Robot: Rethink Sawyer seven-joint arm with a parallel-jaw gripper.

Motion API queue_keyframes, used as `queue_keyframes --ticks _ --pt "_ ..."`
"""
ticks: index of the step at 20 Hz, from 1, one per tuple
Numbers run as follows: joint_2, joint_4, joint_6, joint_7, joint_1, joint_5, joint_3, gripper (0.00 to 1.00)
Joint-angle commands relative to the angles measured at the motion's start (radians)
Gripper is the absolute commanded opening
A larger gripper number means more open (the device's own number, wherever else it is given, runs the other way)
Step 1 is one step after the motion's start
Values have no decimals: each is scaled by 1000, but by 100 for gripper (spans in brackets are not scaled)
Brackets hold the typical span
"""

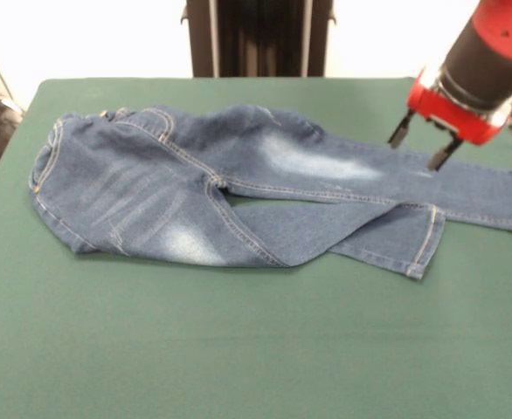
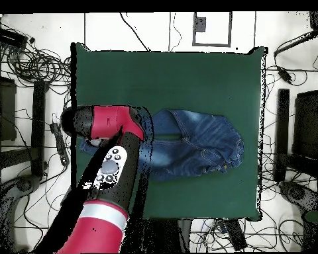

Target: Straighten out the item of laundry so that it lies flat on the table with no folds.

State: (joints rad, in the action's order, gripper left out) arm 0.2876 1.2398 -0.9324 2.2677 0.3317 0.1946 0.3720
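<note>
Above jeans (image 1: pixel 238 196) leg, tool (image 1: pixel 420 145) open; no legible writing.

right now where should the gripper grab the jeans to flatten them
Judging by the pose, grip the cuff of the nearer leg, coming from above. That leg angles under the far leg and its hem lies free on the table. The open gripper hovers near it.

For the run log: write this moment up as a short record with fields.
laundry: small blue jeans lying on the table, waistband at picture left in the front view
legs: far leg stretched toward picture right; near leg shorter, its end folded, lying partly under the far one
table: green cloth
gripper: above the far leg near its cuff end, fingers apart, holding nothing
flat: not yet
</note>
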Motion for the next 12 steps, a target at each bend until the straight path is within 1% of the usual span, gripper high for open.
queue_keyframes --ticks 1,4,6,8,10,12 --pt "58 160 131 156 -54 19 -54 100" --pt "10 140 171 145 -91 18 -85 100" --pt "-22 109 193 152 -90 1 -79 100" --pt "-38 104 210 143 -110 12 -106 100" --pt "-47 72 189 157 -94 -7 -78 100" --pt "-41 70 163 150 -103 4 -91 100"
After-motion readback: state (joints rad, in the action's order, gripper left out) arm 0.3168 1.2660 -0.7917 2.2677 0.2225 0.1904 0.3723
